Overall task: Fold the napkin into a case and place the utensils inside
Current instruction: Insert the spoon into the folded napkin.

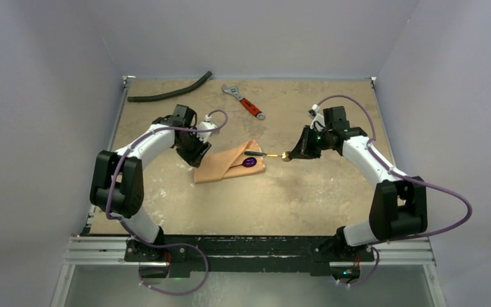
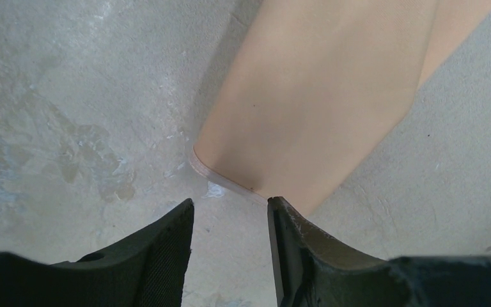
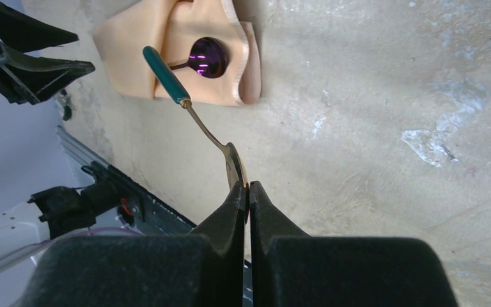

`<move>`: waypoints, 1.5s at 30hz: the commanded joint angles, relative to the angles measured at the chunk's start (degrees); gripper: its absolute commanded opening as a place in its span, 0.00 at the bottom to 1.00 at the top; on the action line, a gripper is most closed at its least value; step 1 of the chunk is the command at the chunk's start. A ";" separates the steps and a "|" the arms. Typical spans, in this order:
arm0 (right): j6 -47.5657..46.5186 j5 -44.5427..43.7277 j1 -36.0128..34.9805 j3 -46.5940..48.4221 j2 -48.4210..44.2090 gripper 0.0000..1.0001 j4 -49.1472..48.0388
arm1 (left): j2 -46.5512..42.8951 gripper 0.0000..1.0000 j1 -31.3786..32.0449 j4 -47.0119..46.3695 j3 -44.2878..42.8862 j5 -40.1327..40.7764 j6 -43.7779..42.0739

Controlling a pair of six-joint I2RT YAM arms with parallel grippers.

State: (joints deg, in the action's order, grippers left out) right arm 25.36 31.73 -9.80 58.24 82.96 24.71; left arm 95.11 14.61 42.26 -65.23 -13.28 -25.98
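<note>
Risk, as I judged it: the teal handle of the gold utensil lay over the case rather than inside its mouth, so a forward push could have shoved or unfolded the cloth across the bench, and my thin grip might have let the piece swivel. My right jaws were shut on the utensil's gold head. My left jaws stood partly apart, empty, just beside a corner of the case, pinning nothing. The purple spoon sat in the pocket, bowl showing.
</note>
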 commanded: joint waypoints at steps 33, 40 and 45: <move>3.46 -3.79 -13.90 13.04 19.33 0.00 -8.14 | 2.87 0.21 -1.15 -9.65 5.79 -0.78 4.43; 3.62 -3.75 -18.28 17.86 25.12 0.00 -8.63 | 2.77 0.20 -1.16 -9.74 5.68 -1.03 4.20; 3.96 -3.62 -20.00 19.31 27.51 0.00 -10.38 | 2.41 0.19 -1.11 -9.58 5.49 -0.79 3.74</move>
State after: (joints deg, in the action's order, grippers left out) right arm 28.88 28.01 -28.67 74.81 109.62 15.90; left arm 98.72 13.89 33.89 -60.07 -13.28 -21.67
